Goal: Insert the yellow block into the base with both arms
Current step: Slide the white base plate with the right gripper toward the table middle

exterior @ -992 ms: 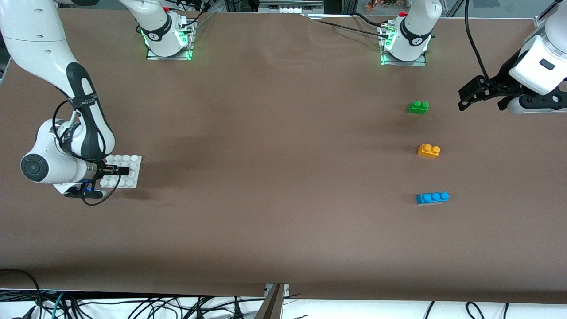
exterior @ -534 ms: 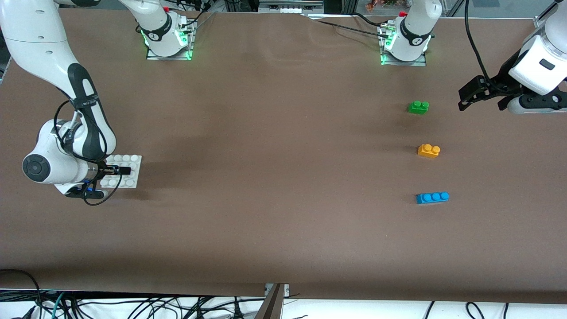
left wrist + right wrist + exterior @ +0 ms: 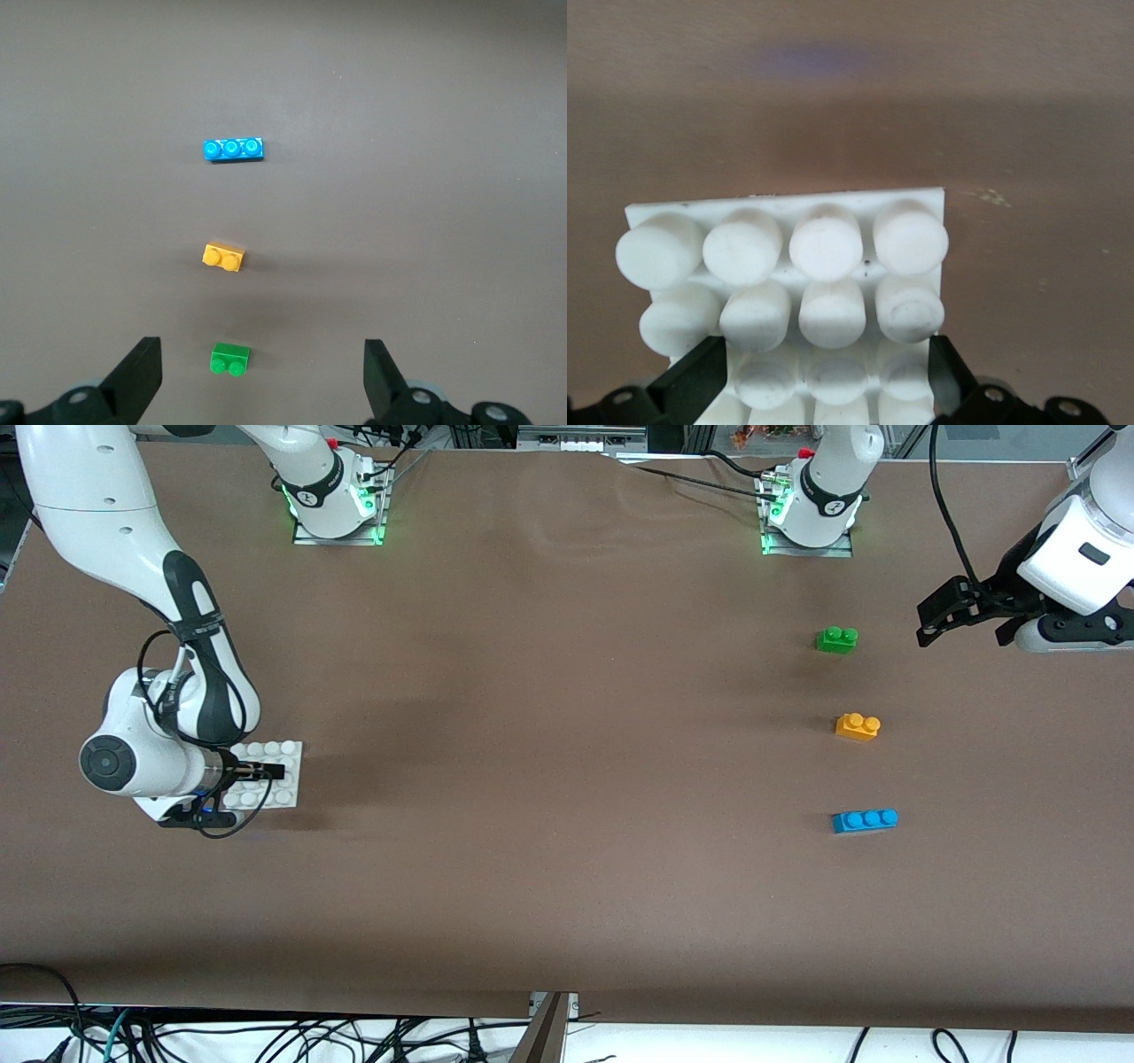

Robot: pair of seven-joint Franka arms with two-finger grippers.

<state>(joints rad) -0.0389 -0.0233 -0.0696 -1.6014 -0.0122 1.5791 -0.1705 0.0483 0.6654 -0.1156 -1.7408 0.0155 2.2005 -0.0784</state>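
The right hand [image 3: 266, 772] slides the white base [image 3: 285, 755] flat across the desk [image 3: 549, 779], while the left hand [image 3: 957, 613] hangs wide open and empty near the green brick [image 3: 836, 638], with the yellow block [image 3: 858, 726] just nearer the camera.

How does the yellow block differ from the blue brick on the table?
The yellow block has two studs; the blue brick has three and is longer. The blue brick lies nearer the front camera than the yellow block. Both rest flat, studs up, untouched, toward the left arm's end of the table.
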